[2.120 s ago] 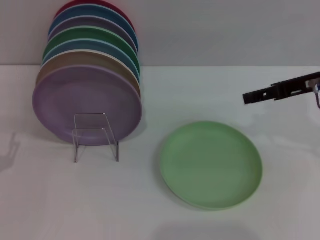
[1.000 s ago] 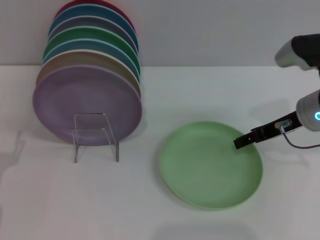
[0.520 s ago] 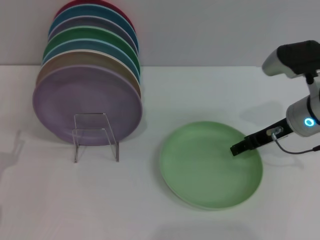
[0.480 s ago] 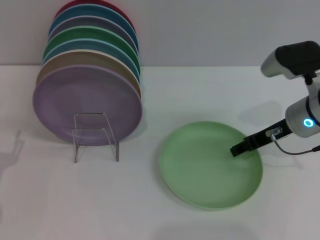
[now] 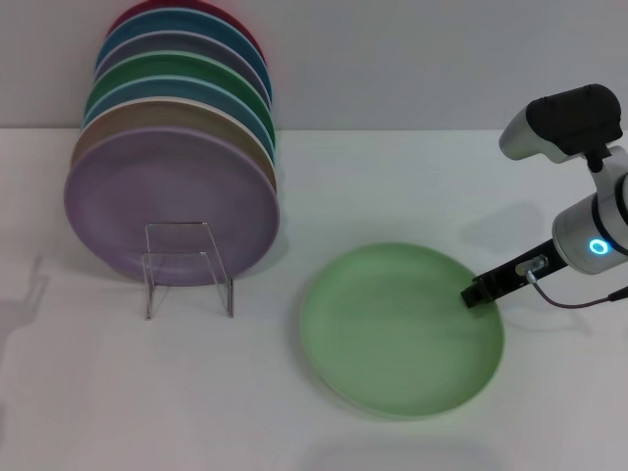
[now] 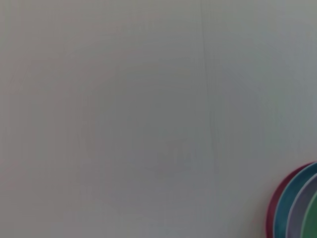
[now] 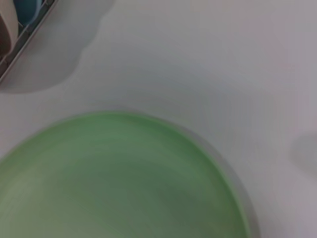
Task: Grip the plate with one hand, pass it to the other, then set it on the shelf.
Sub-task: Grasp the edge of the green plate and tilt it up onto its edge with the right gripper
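The pale mint-green plate (image 5: 400, 330) lies flat on the white table, right of centre. It fills the lower part of the right wrist view (image 7: 119, 183). My right gripper (image 5: 479, 293), slim and black on the grey-white arm with a blue ring light, reaches in from the right. Its tip is at the plate's right rim. The metal wire shelf (image 5: 186, 267) stands at the left, in front of the lilac plate (image 5: 167, 201). My left gripper is out of view.
A row of several coloured plates (image 5: 182, 93) stands on edge at the back left behind the lilac one. Their edges show in the left wrist view (image 6: 297, 203). A rack corner (image 7: 25, 39) shows in the right wrist view. White table lies between shelf and plate.
The right arm came in from the far right and lowered onto the plate. Since half a second ago the plate has slid a little left, and the gripper tip now sits at its right rim.
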Available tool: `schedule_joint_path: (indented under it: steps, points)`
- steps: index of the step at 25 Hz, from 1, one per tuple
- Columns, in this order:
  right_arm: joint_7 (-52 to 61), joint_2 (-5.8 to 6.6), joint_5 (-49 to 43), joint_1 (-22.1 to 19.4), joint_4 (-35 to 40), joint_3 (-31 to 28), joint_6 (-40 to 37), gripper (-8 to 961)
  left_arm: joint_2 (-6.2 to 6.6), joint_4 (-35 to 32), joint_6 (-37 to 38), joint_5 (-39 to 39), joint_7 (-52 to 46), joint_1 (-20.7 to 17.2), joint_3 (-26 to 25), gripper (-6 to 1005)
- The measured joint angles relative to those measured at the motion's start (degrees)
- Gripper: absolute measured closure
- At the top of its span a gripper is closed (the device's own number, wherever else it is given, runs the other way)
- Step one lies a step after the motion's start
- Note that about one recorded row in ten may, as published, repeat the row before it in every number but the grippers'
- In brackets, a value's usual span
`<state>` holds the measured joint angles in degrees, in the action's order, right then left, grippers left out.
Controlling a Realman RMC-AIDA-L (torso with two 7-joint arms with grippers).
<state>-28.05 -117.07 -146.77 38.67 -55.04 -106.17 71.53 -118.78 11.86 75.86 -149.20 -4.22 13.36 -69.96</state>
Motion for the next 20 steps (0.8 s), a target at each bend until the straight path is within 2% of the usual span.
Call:
schedule_joint_path:
  steps: [6, 12, 15, 16, 20]
  points:
    - [-0.4, 0.00, 0.1, -0.2, -0.2, 0.0, -0.1, 857, -0.12, 0.0, 0.0, -0.3, 0.0, 0.1, 0.0, 190]
    - [-1.9, -0.16, 0.7, -1.1, -1.1, -1.1, 0.0, 897, -0.13, 0.1, 0.0, -0.3, 0.0, 0.2, 0.0, 190]
    - [-3.3, -0.78, 1.6, -3.4, -5.8, -2.4, 0.5, 905, -0.13, 0.6, 1.4, -0.4, 0.0, -0.2, 0.7, 190]
    - [-4.5, -1.15, 3.2, -5.2, -9.6, -2.8, 0.9, 906, -0.11, 0.7, 2.9, -0.3, 0.2, -0.4, 1.7, 190]
    - [-6.0, -1.45, 6.7, -8.3, -15.2, -3.0, 1.3, 916, -0.12, 1.3, 8.1, -0.4, 3.6, -0.6, 5.1, 190]
